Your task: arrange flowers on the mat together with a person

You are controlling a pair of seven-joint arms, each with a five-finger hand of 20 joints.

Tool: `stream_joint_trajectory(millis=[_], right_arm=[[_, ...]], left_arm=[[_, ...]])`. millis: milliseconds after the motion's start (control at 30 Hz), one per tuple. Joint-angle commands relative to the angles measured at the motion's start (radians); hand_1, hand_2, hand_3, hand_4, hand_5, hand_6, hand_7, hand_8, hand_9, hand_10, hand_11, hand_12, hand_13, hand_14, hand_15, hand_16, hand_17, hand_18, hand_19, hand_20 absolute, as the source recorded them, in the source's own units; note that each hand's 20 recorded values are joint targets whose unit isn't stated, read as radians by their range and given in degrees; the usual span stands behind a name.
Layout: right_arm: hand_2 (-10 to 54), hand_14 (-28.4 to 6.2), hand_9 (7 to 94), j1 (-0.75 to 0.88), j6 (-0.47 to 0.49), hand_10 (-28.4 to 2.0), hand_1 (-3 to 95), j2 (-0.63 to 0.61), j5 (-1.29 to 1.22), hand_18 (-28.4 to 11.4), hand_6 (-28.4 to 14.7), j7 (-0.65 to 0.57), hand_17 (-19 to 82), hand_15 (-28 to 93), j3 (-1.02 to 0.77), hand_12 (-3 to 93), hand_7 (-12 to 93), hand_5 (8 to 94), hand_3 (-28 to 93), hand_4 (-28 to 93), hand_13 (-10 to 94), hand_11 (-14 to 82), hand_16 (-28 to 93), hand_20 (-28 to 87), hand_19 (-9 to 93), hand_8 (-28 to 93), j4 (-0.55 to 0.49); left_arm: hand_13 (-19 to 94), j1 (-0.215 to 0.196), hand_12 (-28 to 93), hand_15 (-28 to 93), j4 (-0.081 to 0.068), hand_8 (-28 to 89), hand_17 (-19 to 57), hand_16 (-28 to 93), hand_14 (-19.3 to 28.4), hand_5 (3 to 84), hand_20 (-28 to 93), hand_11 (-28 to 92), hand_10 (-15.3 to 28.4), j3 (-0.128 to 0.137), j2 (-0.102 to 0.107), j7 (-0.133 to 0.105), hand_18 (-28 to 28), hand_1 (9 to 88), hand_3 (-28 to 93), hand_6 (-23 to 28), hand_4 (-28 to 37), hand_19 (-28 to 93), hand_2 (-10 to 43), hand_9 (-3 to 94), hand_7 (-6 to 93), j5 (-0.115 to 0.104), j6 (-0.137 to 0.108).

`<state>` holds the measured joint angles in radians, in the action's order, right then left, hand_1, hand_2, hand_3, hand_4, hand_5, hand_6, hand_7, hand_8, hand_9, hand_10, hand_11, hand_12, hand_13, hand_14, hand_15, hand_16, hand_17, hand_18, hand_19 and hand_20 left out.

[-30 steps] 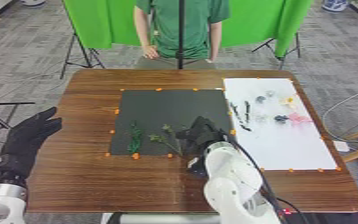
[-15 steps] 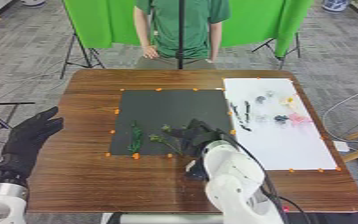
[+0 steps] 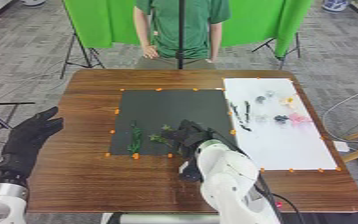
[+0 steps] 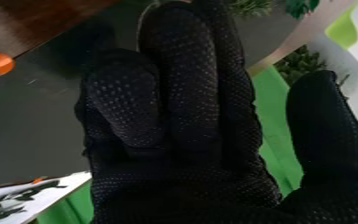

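The brown wooden counter [image 3: 87,185] carries the dark grey rectangular mat [image 3: 162,107]; along the mat's right side lies the long white sheet [image 3: 286,150]. Left of the mat, the black-gloved left hand [image 3: 31,132] is off the counter's side, empty. Over the mat's near right part is the black-gloved right hand [image 3: 189,135], its fingers [image 4: 180,75] straight and close together, the thumb apart, clamped on nothing.

On the mat's near left part lies the slim, dark green leafy sprig [image 3: 135,139]; between it and the right hand is the branching green stem with small pale heads [image 3: 165,136]. Right of the mat, on the sheet, are the narrow black sprigs [image 3: 246,112] and the pale pink flower [image 3: 300,118].

The branching stem should be very light and springy, its heads soft and easily crushed; best pinched low on the bare stalk.
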<state>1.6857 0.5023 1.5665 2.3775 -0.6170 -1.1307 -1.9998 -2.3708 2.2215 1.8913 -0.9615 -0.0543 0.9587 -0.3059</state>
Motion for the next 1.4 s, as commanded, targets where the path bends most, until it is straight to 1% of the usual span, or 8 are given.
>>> stream_joint_trajectory(millis=[33, 633, 1067, 1133, 1167, 1233, 1333, 1400], right_arm=[[11.6, -16.2, 93.7, 0.021, -0.022, -13.4, 26.1, 0.008, -0.062, -20.0, -2.5, 0.027, 30, 60, 0.006, 20.6, 14, 86.1, 53, -12, 80, 34.6, 30, 33, 51, -8, 0.044], [11.4, -16.1, 93.7, 0.018, -0.083, -13.2, 26.1, 0.0, -0.124, -19.8, -2.6, 0.051, 30, 60, -0.008, 20.8, 14, 85.7, 53, -13, 80, 33.8, 30, 33, 51, -8, 0.031], [10.9, -16.1, 93.7, 0.092, -0.215, -13.0, 25.7, -0.12, -0.442, -20.3, -2.5, 0.052, 30, 62, -0.214, 20.4, 15, 86.7, 53, -13, 80, 37.5, 30, 34, 53, -7, -0.14], [10.8, -16.0, 93.7, 0.125, -0.297, -13.1, 25.6, -0.159, -0.496, -20.3, -2.5, 0.114, 30, 62, -0.264, 20.3, 15, 86.8, 53, -13, 80, 37.6, 30, 34, 53, -7, -0.153], [10.8, -16.2, 93.7, 0.146, -0.386, -13.3, 25.7, -0.183, -0.529, -20.1, -2.5, 0.168, 30, 62, -0.276, 20.3, 15, 86.3, 53, -13, 79, 36.5, 30, 34, 53, -7, -0.146], [10.6, -16.5, 93.5, 0.199, -0.501, -14.0, 25.4, -0.214, -0.654, -19.5, -2.3, 0.425, 29, 61, -0.334, 22.7, 16, 83.4, 53, -13, 77, 30.5, 29, 33, 50, -7, -0.092], [9.3, -16.9, 87.1, 0.263, -0.641, -15.7, 23.0, -0.26, -1.025, -17.9, -2.5, 0.824, 27, 53, -0.361, 22.7, 17, 77.2, 58, -14, 71, 24.4, 27, 32, 39, -8, -0.001], [7.3, -16.6, 77.9, 0.301, -0.616, -16.6, 20.3, -0.27, -1.32, -17.3, -2.7, 0.94, 25, 37, -0.381, 21.0, 17, 72.5, 64, -15, 65, 18.4, 26, 33, 28, -8, 0.008]], left_arm=[[33, -0.009, 13, 9, -0.002, -6, 3.7, 3, 17.3, 39.9, 16, 15, 13.7, -0.004, -0.013, 0.004, 12.5, 19.2, 66, 3.9, -28.3, 3, 4.9, 41.8, 9.5, 0.001, 0.004], [33, -0.006, 13, 9, -0.004, -6, 3.6, 3, 17.3, 39.9, 16, 15, 13.7, -0.009, -0.013, 0.008, 12.5, 19.3, 66, 3.9, -28.3, 3, 4.8, 41.6, 9.4, 0.003, 0.006], [33, -0.001, 13, 9, -0.008, -6, 3.6, 3, 17.4, 39.9, 16, 15, 13.8, -0.006, -0.016, 0.011, 12.5, 19.4, 67, 3.9, -28.3, 3, 4.7, 41.6, 9.4, 0.001, 0.021], [33, 0.005, 13, 9, -0.011, -6, 3.6, 3, 17.4, 39.9, 16, 15, 13.8, -0.008, -0.014, 0.012, 12.5, 19.5, 67, 3.8, -28.3, 3, 4.7, 41.6, 9.4, 0.002, 0.026], [33, 0.006, 13, 9, -0.011, -6, 3.6, 3, 17.4, 39.9, 16, 15, 13.8, -0.009, -0.015, 0.012, 12.5, 19.5, 67, 3.8, -28.3, 3, 4.7, 41.7, 9.5, 0.003, 0.028], [33, 0.018, 13, 9, -0.017, -6, 3.6, 3, 17.4, 39.9, 16, 15, 13.8, -0.014, -0.012, 0.012, 12.5, 19.5, 67, 3.9, -28.3, 3, 4.7, 41.7, 9.5, 0.006, 0.035], [33, 0.024, 13, 9, -0.022, -6, 4.3, 3, 17.3, 40.0, 16, 15, 13.8, -0.029, -0.01, -0.011, 12.2, 19.6, 66, 4.0, -28.3, 3, 4.7, 41.7, 9.4, 0.014, 0.028], [34, 0.026, 13, 9, -0.023, -6, 6.3, 3, 17.0, 40.2, 15, 15, 14.2, -0.035, -0.011, -0.021, 10.3, 19.7, 67, 4.1, -28.3, 2, 4.6, 42.0, 9.3, 0.021, 0.028]])
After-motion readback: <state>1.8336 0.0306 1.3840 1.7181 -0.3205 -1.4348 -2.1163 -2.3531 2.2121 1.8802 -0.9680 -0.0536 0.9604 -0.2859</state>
